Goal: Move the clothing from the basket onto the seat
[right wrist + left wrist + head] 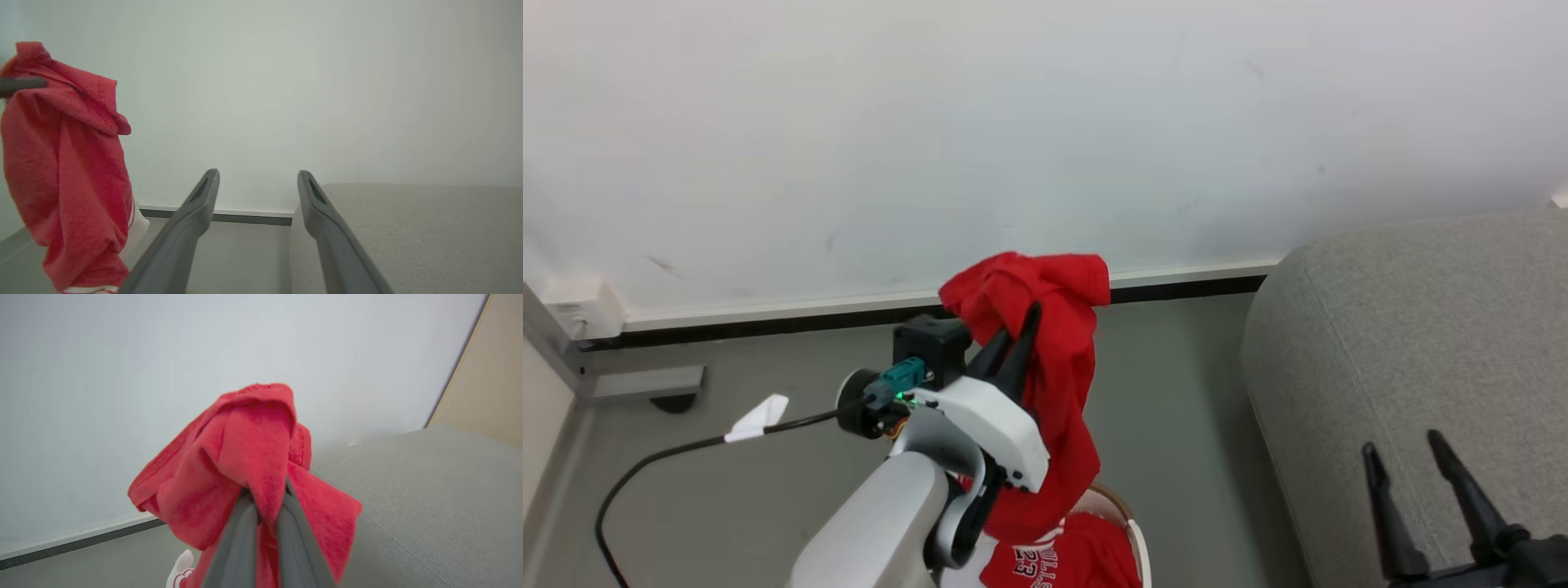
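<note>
Head view: black cable (686, 447) hanging from left wrist camera, left of clothing (1066, 384).

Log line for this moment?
left gripper: shut on bright red fabric garment, raised over cream-white plastic basket | right gripper: open, empty, by light grey upholstered seat | red "23" jersey: in basket

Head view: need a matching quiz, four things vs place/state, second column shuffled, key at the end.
Things:
1. left gripper
2. right gripper
3. "23" jersey
4. seat

Place or state:
A. open, holding nothing
B. lying in the basket
C. shut on the hanging red garment
D. grey upholstery at the view's right

Pairs: 1-C, 2-A, 3-B, 4-D
</note>
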